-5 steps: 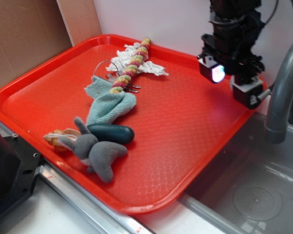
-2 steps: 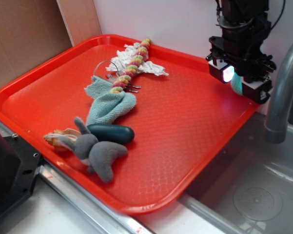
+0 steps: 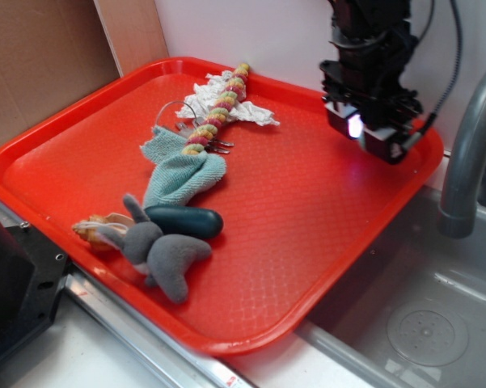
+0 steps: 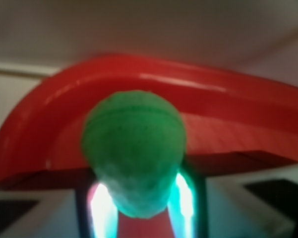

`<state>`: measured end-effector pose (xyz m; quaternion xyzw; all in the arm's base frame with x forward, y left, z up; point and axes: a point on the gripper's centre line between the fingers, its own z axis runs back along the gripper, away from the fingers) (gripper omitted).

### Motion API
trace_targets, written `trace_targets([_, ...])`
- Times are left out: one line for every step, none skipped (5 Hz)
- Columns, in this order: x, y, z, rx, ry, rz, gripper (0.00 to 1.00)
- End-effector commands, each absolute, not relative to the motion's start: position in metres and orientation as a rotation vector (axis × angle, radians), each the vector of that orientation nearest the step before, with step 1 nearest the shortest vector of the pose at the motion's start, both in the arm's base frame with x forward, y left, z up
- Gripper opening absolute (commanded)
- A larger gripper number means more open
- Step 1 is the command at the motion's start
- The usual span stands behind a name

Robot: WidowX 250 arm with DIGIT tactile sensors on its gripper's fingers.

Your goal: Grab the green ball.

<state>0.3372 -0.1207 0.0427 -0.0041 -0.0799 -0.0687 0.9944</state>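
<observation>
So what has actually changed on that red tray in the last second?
The black pincer shifted left along the red plastic tray's far right corner. The wrist view shows the small mint-green knitted ball between its fingers. The grey plush toy, pale teal cloth and dark teal oblong stayed put.

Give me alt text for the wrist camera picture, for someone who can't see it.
A blurry close-up of a green ball filling the middle of the frame, seemingly held between the end effector's two fingers, which glow with teal and pink light at the bottom. Behind it curves the raised rim of a red tray against a pale wall.
</observation>
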Motion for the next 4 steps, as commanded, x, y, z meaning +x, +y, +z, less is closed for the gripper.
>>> trace_targets([0.258, -0.078, 0.151, 0.075, -0.186, -0.034, 0.0])
trace_targets([0.213, -0.052, 0.187, 0.043, -0.05, 0.154, 0.0])
trace_targets([0.192, -0.044, 0.207, 0.095, 0.039, 0.254, 0.0])
trace_targets([0.179, -0.009, 0.212, 0.214, 0.062, 0.504, 0.0])
